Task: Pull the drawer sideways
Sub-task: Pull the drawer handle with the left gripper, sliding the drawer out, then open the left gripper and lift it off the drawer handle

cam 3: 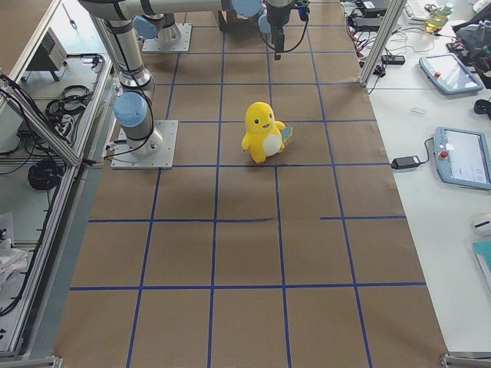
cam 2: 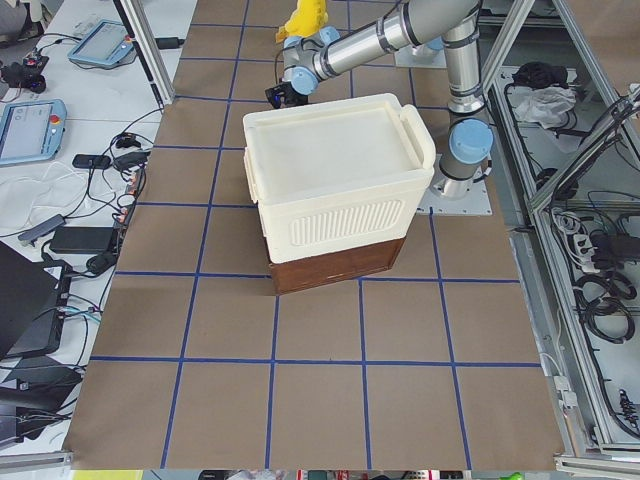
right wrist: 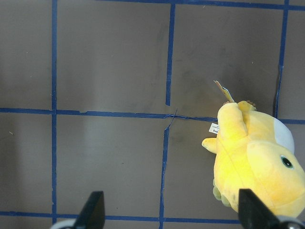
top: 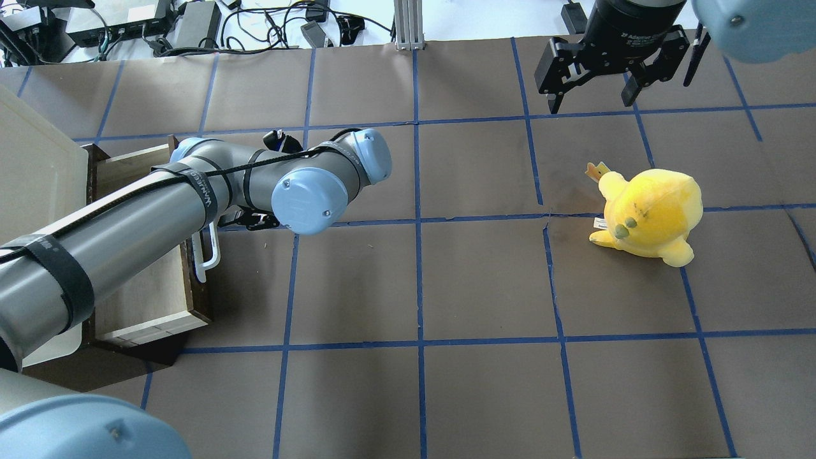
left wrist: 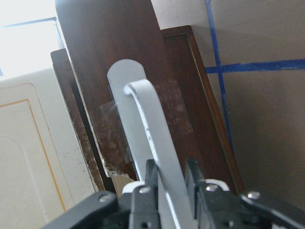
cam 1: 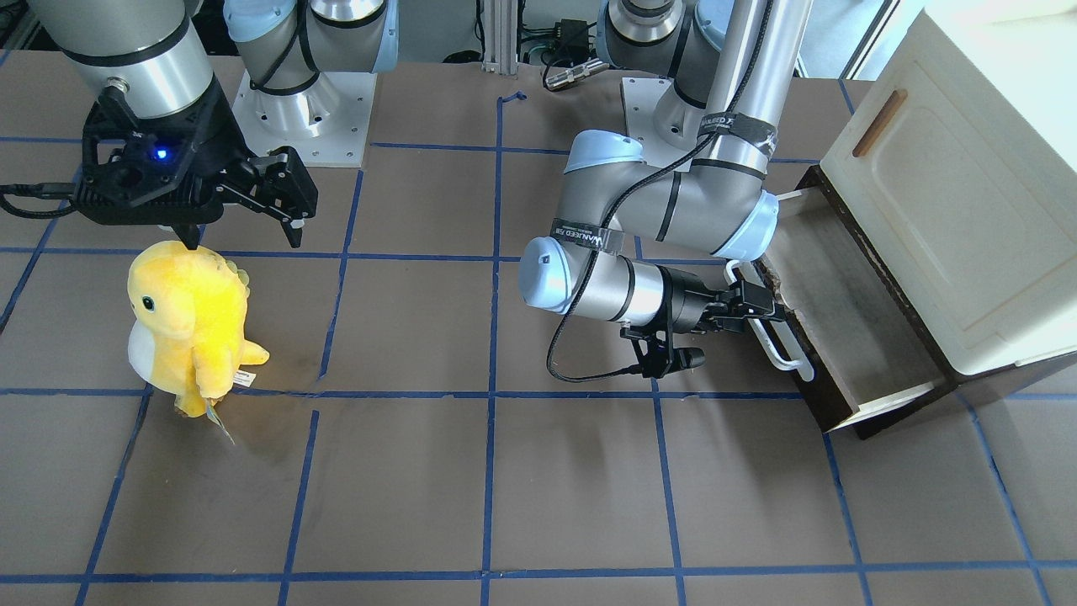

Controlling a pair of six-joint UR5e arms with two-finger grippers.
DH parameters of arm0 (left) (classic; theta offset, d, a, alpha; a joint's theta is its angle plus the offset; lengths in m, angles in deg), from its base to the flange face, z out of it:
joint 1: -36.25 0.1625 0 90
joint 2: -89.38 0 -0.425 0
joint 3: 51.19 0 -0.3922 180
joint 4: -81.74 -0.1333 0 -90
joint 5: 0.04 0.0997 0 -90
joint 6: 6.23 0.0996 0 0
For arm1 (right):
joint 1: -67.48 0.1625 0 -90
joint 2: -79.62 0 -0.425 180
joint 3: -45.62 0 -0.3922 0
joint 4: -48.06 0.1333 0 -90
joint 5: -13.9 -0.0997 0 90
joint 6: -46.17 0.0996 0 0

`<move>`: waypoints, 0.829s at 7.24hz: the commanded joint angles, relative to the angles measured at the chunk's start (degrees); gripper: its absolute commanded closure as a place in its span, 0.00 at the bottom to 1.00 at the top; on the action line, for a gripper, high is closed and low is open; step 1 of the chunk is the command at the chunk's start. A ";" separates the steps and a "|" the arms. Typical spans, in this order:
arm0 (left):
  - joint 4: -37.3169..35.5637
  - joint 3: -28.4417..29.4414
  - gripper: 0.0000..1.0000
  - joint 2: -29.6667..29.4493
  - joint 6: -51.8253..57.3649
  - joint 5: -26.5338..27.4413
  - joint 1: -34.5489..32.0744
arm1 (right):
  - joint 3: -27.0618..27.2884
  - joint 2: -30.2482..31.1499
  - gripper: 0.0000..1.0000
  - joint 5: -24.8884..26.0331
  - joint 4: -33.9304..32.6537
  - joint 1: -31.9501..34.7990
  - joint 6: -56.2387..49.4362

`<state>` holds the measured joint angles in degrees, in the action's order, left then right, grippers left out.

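The drawer (cam 1: 850, 332) stands pulled out from under the cream cabinet (cam 1: 951, 194), its pale inside showing. Its dark brown front faces the table's middle and carries the long white bar handle (cam 1: 781, 347). My left gripper (cam 1: 761, 307) is opening around that handle near its middle. In the left wrist view both fingers (left wrist: 143, 198) straddle the white handle (left wrist: 150, 133) against the worn brown front (left wrist: 109, 71). From overhead the drawer (top: 150, 287) and handle (top: 208, 252) show below my left arm, which hides the gripper. My right gripper (cam 1: 244, 240) hangs open and empty, far from the drawer.
A yellow plush toy (cam 1: 189, 324) stands on the brown, blue-taped table under my right gripper (top: 590, 102); it also shows in the right wrist view (right wrist: 252, 162). The cream cabinet (top: 32, 172) sits at the table's left end.
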<state>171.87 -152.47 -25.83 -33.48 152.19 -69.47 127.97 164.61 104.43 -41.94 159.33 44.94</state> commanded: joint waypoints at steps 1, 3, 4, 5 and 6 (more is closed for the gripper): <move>-0.05 0.11 0.00 0.86 0.09 0.18 0.07 | 0.00 0.00 0.00 0.00 0.00 0.00 0.00; -0.84 2.56 0.00 2.87 6.64 -2.88 0.42 | 0.00 0.00 0.00 0.00 0.00 0.00 0.00; -1.02 6.41 0.00 4.53 10.69 -12.38 0.60 | 0.00 0.00 0.00 0.00 0.00 0.00 0.00; -0.58 9.49 0.00 7.68 15.51 -18.74 0.43 | 0.00 0.00 0.00 0.00 0.00 0.00 0.00; -0.06 11.26 0.00 11.72 21.04 -25.16 0.69 | 0.00 0.00 0.00 0.00 0.00 0.00 0.00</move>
<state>171.33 -143.99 -18.31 -18.62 134.87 -68.95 127.97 164.62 104.43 -41.94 159.33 44.94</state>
